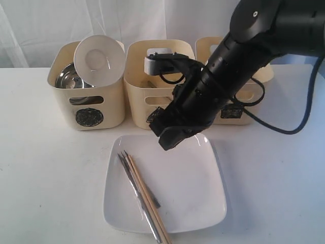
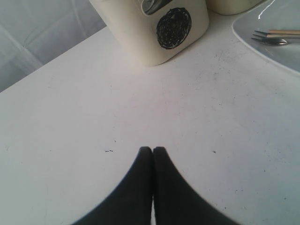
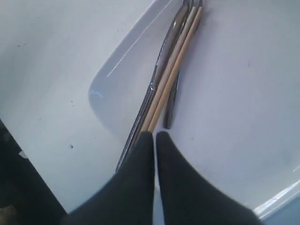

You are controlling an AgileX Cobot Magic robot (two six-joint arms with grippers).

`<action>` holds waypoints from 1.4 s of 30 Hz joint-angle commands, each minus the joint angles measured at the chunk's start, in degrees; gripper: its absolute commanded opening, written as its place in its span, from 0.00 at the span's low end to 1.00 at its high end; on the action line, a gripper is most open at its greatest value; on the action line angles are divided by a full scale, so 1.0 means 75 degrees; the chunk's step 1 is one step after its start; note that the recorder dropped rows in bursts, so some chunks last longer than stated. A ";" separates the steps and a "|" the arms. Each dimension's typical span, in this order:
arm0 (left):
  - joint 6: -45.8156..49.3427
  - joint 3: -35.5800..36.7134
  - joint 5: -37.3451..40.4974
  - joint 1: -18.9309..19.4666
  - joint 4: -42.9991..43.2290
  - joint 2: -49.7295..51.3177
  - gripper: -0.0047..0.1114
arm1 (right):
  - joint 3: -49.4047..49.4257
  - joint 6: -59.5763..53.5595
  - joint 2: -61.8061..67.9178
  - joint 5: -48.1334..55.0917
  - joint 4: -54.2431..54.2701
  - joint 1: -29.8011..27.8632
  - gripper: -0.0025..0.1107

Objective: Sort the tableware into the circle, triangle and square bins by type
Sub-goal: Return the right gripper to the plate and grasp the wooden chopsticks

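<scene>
First, in the outside view, three cream bins are seen in a row at the back of the desk (image 1: 45, 178). The circle bin (image 1: 109, 109) on the left is already filled with round things: a steel bowl (image 1: 68, 76) and a small white bowl (image 1: 99, 58) leaned on its rim. The marks on the middle bin (image 1: 137, 96) and the right bin (image 1: 249, 101) are partly hidden by the arm. The white square plate (image 1: 188, 188) is laid in front. The wooden chopsticks (image 1: 144, 195) and a metal fork (image 1: 134, 188) are laid side by side on it, so they are probably meant to be sorted next. The right claw (image 1: 168, 140) is held over the plate's far edge, apart from the sticks.

Next, in the left wrist view, the left claw (image 2: 153, 151) is closed, with nothing in it. It is held low over bare desk near the circle bin, likely to be out of the way.

Last, in the right wrist view, the right claw (image 3: 153, 136) is pointed at the ends of the chopsticks. Its tips are pressed together and nothing is seen gripped between them.
</scene>
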 commanded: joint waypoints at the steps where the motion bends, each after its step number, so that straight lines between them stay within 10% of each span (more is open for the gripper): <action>1: -0.0019 0.0028 -0.0014 -0.0033 -0.0023 -0.0035 0.04 | 0.0215 -0.0196 0.0411 0.0204 0.0246 -0.0039 0.16; 42: -0.0019 0.0028 -0.0014 -0.0033 -0.0023 -0.0035 0.04 | 0.0317 -0.1023 0.2419 0.0076 0.1231 0.0652 0.28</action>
